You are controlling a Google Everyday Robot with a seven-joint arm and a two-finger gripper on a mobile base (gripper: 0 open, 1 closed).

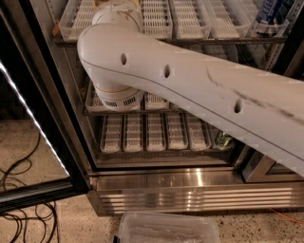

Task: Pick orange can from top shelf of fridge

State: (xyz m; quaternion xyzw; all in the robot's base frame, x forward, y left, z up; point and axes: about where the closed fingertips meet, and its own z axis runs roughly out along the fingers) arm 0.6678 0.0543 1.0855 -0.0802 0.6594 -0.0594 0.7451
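Note:
The fridge stands open in front of me, with wire racks and rows of white slotted trays. The highest shelf in view runs along the top edge of the picture. My white arm crosses from the right, bends at an elbow and goes up out of the picture at the top left. The gripper is out of view above the top edge. The orange can is not visible. A blue can stands at the right end of that shelf.
A small green-silver can sits at the right of the bottom rack. The black-framed glass door with a lit strip hangs open at left. A clear plastic bin and black cables lie on the floor.

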